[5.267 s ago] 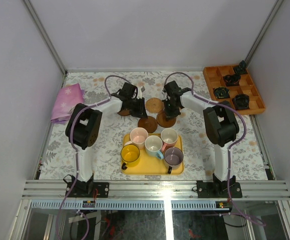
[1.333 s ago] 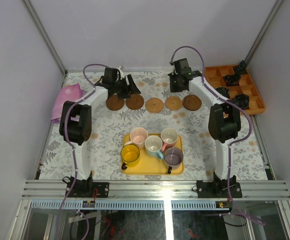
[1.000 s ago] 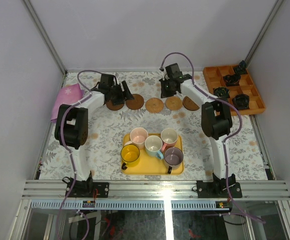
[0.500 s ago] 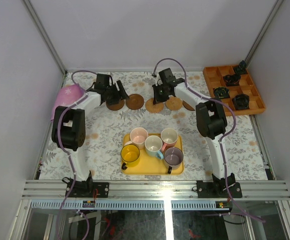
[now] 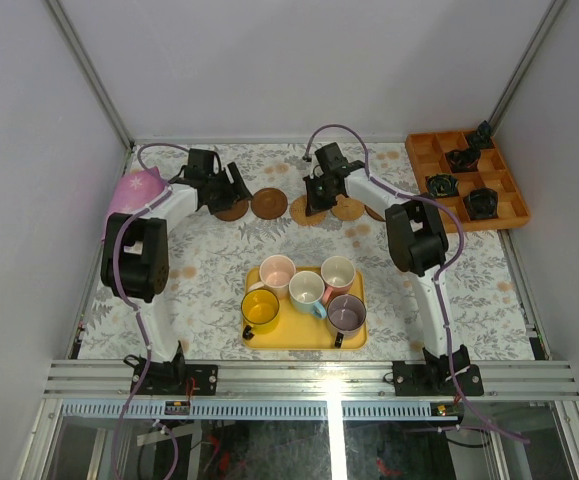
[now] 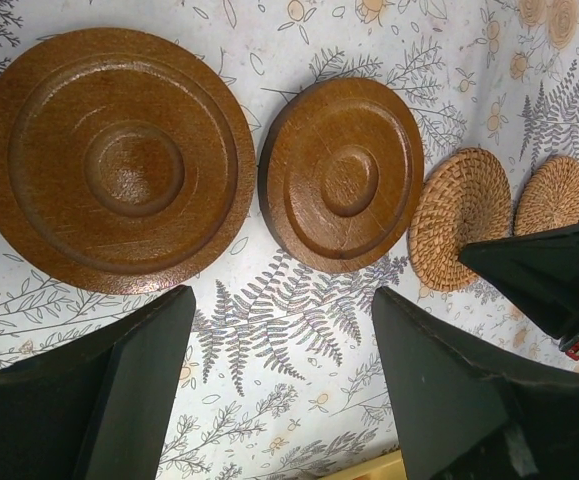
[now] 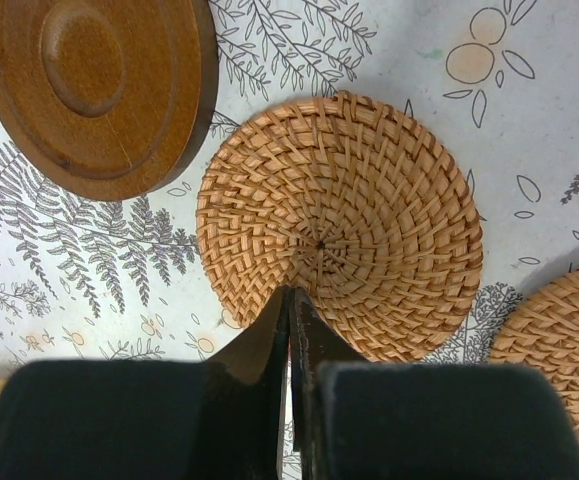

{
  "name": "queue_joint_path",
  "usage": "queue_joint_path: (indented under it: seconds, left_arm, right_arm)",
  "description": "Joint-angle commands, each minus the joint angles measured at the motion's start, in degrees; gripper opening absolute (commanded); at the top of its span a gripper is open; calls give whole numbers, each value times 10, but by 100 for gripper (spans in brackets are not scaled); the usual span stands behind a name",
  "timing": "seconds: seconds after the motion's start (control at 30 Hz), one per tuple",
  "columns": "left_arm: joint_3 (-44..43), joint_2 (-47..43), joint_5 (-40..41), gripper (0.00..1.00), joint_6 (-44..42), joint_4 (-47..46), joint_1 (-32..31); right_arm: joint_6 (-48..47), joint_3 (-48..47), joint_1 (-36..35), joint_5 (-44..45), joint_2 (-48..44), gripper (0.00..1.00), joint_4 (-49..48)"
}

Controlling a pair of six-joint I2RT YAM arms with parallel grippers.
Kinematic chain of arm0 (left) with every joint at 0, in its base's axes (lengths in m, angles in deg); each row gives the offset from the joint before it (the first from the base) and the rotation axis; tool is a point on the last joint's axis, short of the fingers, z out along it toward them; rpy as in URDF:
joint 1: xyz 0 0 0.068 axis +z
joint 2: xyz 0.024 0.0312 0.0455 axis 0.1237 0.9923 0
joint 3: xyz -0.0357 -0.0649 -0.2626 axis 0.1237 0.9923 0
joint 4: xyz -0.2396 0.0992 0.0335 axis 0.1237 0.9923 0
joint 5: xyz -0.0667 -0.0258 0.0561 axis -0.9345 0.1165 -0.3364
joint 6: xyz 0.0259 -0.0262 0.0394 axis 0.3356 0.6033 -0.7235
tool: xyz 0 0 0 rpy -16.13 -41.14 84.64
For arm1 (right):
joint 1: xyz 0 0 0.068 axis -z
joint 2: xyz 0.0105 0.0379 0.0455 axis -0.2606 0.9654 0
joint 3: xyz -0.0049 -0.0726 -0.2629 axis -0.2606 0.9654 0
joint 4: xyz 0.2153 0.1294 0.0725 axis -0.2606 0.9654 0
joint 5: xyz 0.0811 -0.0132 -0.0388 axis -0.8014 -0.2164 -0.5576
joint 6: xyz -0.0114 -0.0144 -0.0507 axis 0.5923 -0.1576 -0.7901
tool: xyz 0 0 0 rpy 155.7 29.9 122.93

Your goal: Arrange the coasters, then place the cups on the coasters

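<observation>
While poised over the coasters [image 5: 269,203], lined left-to-right along the worktop's [image 5: 209,272] far edge: left pincer [image 6: 281,300] spread wide, empty; right pincer [image 7: 289,300] shut tight, empty. Cups [image 5: 308,288] upright on yellow tray [image 5: 299,339] toward near edge.

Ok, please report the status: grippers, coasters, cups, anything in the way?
Left gripper open, empty, by two wooden coasters. Right gripper shut over a woven coaster. Five cups on yellow tray, none placed. Right arm covers row's right end.
</observation>
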Motion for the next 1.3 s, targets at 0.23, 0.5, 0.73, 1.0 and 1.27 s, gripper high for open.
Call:
queue_joint_path:
  seconds: [0.23, 0.5, 0.73, 1.0, 1.27]
  left_arm:
    - [17, -28, 10, 72, -13, 4, 12]
    - [20, -25, 7, 72, -15, 4, 14]
    - [17, -22, 4, 72, -16, 1, 16]
    - [10, -15, -3, 72, -16, -3, 16]
    - [9, -20, -16, 72, -19, -7, 16]
  right_arm:
    - [2, -32, -4, 47, 28, 0, -2]
    - [-2, -44, -3, 79, 29, 0, -3]
    - [-9, -39, -3, 52, 4, 2, -14]
    - [-11, -26, -3, 28, -83, 6, -53]
    - [10, 21, 10, 136, -134, 1, -42]
